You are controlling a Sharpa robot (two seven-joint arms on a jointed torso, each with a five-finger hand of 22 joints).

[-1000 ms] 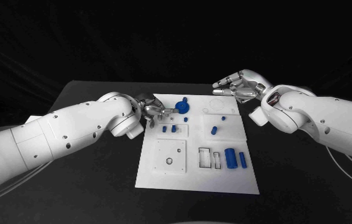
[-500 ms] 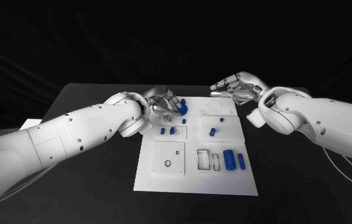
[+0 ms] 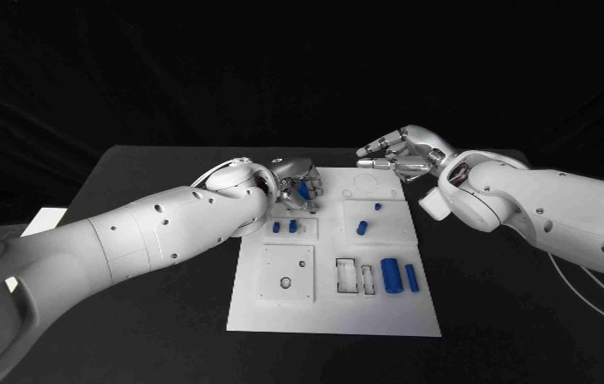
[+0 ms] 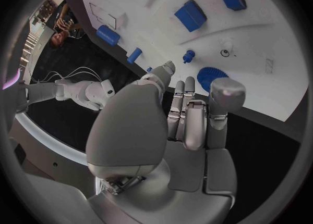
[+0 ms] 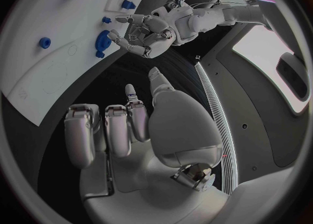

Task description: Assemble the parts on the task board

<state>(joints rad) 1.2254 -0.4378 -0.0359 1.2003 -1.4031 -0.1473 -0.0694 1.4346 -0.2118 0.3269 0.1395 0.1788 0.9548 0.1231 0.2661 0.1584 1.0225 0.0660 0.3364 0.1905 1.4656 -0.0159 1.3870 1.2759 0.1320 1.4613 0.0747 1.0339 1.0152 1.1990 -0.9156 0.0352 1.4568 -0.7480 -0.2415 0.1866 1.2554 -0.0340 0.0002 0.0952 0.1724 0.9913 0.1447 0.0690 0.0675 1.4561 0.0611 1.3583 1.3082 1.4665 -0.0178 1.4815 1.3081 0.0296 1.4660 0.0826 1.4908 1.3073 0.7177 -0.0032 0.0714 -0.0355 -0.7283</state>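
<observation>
White board [image 3: 378, 310] sits mid-table. Since a second ago my left hand [image 3: 293, 188] has sunk a little at the board's far left corner and now hovers over the blue gear [image 4: 212, 77], fingers loosely curled, gripping nothing. Right hand [image 3: 405, 155] has barely shifted: off the far right corner, fingers apart, empty. On the board I see two small pegs [image 3: 284, 225], two pegs [image 3: 362, 226] mid-right, two cylinders [image 3: 399, 275] near right.

No legible txt anywhere.
</observation>
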